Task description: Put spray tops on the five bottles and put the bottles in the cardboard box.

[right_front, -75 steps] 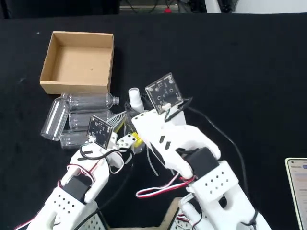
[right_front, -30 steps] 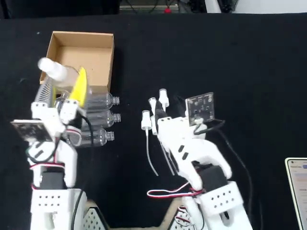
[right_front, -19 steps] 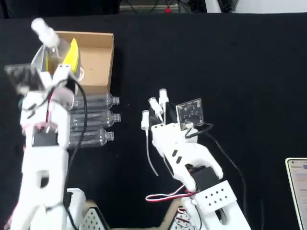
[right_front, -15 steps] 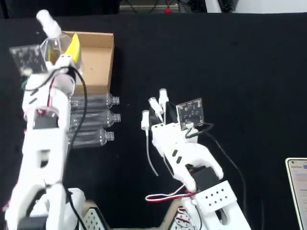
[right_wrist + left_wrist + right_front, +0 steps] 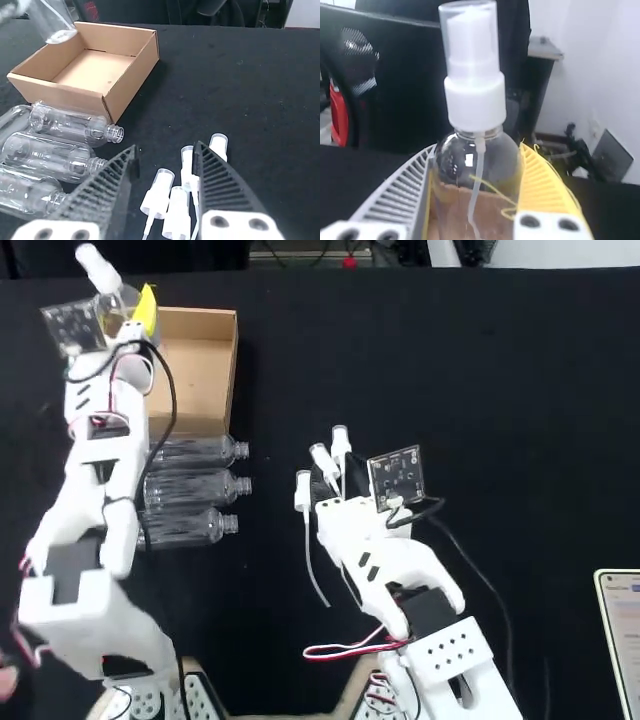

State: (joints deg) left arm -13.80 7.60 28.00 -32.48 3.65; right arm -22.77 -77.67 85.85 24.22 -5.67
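One bottle [image 5: 472, 125], spray top fitted, is clamped between my left gripper's [image 5: 479, 150] jaws, raised by the cardboard box's [image 5: 200, 370] far left corner. My right gripper [image 5: 165, 150] hangs with jaws spread apart, loose spray tops [image 5: 175, 192] on the worktop [image 5: 480, 390] just beneath them. Three uncapped bottles [image 5: 55, 150] lie side by side to those jaws' left, against the box.

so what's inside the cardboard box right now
Bare cardboard floor, nothing lying on it, inside the cardboard box. One far corner is covered by the capped bottle held over it, so that spot can't be checked.
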